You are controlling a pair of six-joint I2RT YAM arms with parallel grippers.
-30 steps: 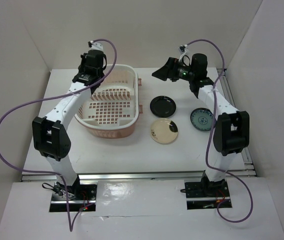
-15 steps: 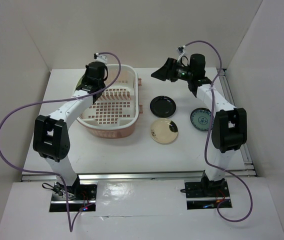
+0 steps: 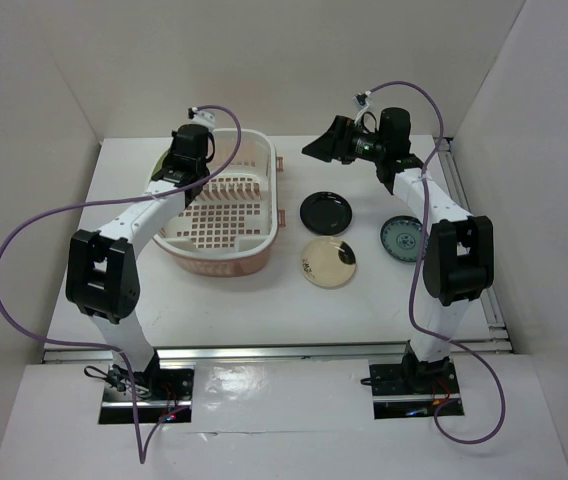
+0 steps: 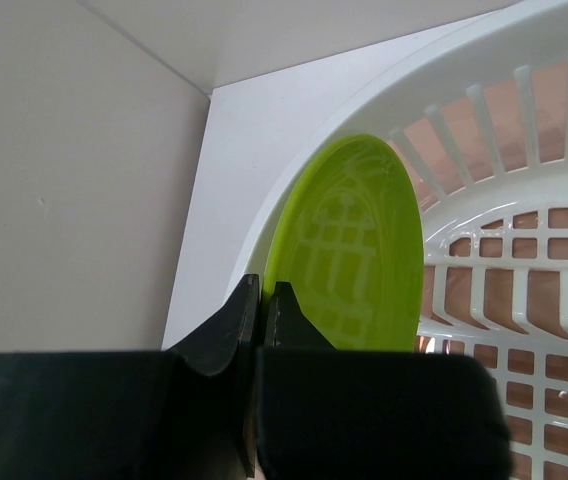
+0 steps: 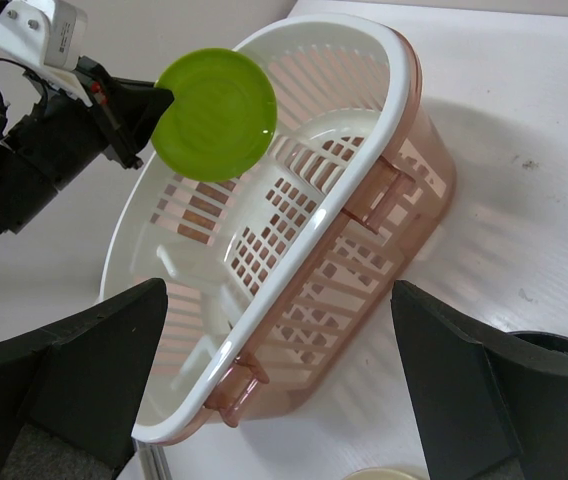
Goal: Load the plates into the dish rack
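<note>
Nothing is racked yet: the left end effector (image 4: 262, 300) pinches the lime green plate (image 4: 349, 250) over the dish rack (image 3: 226, 258), the right end effector (image 3: 322, 146) gapes empty, and the black plate (image 3: 326, 210), cream plate (image 3: 328, 262) and teal plate (image 3: 402, 238) lie on the surface (image 3: 264, 310).
</note>
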